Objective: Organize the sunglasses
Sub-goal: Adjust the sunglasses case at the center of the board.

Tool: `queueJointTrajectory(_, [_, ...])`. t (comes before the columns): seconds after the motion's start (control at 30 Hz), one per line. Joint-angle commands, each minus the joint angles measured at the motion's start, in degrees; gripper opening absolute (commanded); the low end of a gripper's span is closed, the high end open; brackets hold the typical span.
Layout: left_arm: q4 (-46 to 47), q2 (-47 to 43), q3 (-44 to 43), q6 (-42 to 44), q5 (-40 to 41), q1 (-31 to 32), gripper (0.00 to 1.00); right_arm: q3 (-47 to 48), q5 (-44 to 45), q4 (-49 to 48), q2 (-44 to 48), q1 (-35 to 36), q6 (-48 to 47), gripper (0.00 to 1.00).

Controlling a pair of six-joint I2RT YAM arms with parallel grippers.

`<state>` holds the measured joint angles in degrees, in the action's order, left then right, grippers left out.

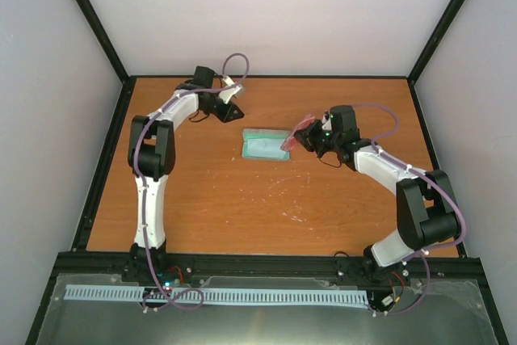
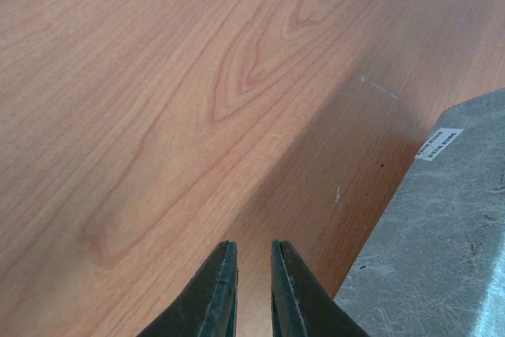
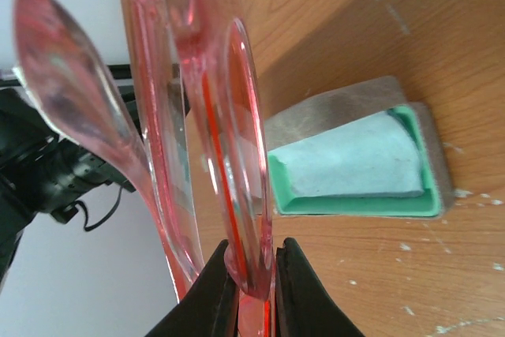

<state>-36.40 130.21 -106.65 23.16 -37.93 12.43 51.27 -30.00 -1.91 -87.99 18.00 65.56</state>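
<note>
we see a wooden table point(image 1: 242, 199) with pale scuff marks. a grey case point(image 1: 266, 144) with teal-green lining lies open near its middle, and a pale blue cloth point(image 3: 359, 167) rests inside the case.

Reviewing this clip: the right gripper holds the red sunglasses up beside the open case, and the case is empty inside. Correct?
Not quite. The case is not empty: the right wrist view shows a pale blue cloth lying in its teal lining. The rest holds: the right gripper is shut on the red sunglasses, raised beside the open case.
</note>
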Motion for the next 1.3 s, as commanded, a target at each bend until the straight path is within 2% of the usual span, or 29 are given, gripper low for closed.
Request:
queueJointTrajectory(0.0, [-2.0,1.1,-0.3,-0.2,-1.6,1.6,0.15,0.5,5.0,4.6,0.9,-0.4,0.6,0.03])
queueJointTrajectory(0.3, [2.0,-4.0,9.8,-1.0,-1.7,5.7,0.15,2.3,6.3,7.7,-0.9,-0.5,-0.7,0.03])
queueJointTrajectory(0.57, [6.1,-9.1,18.1,-3.5,-2.4,6.7,0.14,2.8,2.4,5.2,-5.2,-0.5,-3.7,0.03])
queueJointTrajectory(0.97, [8.7,-13.3,24.0,-5.7,-3.4,6.8,0.15,16.7,-8.4,14.5,-20.1,1.3,-17.9,0.03])
queueJointTrajectory(1.27, [9.2,-14.2,24.9,-4.9,-3.2,6.8,0.15,19.7,-9.4,16.5,-24.8,3.2,-16.7,0.03])
